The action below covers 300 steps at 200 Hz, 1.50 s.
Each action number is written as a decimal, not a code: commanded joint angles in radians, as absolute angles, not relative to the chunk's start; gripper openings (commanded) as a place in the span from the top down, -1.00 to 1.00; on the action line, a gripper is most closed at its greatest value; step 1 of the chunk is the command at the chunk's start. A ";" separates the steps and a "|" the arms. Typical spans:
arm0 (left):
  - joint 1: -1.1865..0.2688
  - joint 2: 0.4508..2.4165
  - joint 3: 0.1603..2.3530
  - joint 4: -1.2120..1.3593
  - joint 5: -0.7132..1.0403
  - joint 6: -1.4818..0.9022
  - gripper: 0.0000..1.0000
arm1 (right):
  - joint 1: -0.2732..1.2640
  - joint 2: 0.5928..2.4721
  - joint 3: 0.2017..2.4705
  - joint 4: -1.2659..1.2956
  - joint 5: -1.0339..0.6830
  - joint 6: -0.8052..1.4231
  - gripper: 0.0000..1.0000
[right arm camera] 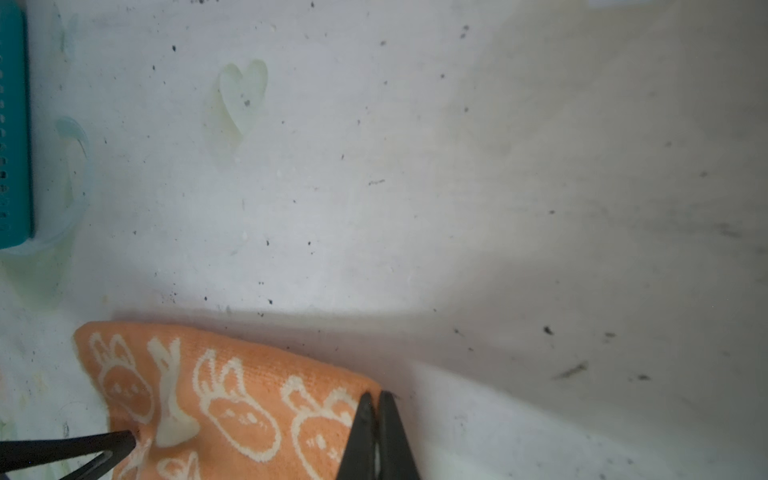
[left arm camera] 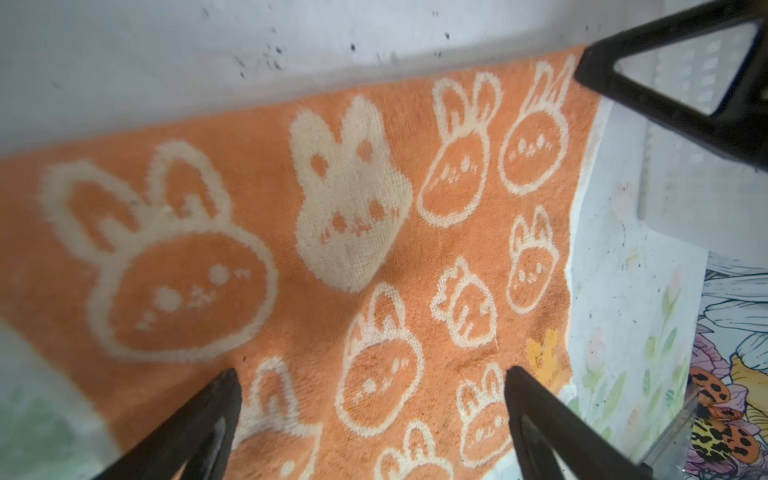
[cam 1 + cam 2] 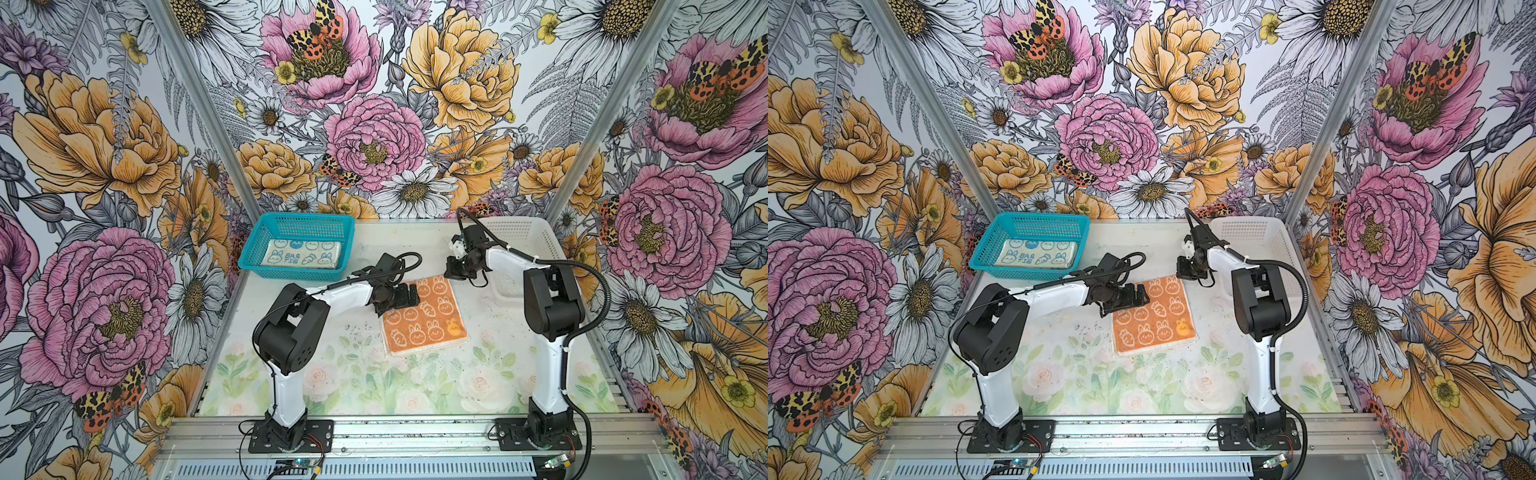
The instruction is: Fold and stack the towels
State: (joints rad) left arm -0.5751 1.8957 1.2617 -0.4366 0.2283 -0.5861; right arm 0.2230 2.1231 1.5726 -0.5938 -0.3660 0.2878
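An orange towel (image 3: 428, 324) (image 3: 1158, 324) with white bunnies lies folded near the middle of the table. My left gripper (image 3: 409, 303) (image 3: 1133, 303) (image 2: 372, 372) hovers open over its far left part, and cloth (image 2: 291, 249) shows between the spread fingers. My right gripper (image 3: 451, 272) (image 3: 1183, 272) (image 1: 376, 395) is shut at the towel's far right corner (image 1: 249, 374), and the corner's tip runs in between the closed fingertips. A cream towel (image 3: 301, 255) (image 3: 1038, 255) with blue bunnies lies folded in the teal basket (image 3: 257, 253) (image 3: 988, 253).
A white mesh basket (image 3: 523, 237) (image 3: 1254, 232) stands at the back right, just behind the right arm. The teal basket's wall (image 1: 14, 124) is close to the towel's far left side. Flowered walls close in the table on three sides.
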 commanded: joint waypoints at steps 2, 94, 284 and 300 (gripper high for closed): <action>-0.491 1.915 1.353 -0.506 0.179 -0.512 -0.98 | 0.227 2.126 1.601 -0.634 -0.355 0.238 1.00; -0.443 2.048 1.486 -0.640 0.107 -0.375 -0.22 | 0.245 2.108 1.575 -0.632 -0.358 0.244 1.00; -0.445 2.084 1.488 -0.702 -0.017 -0.305 0.68 | 0.249 2.103 1.569 -0.630 -0.378 0.253 1.00; -0.444 2.084 1.495 -0.707 -0.021 -0.302 0.82 | 0.249 2.097 1.569 -0.632 -0.380 0.254 1.00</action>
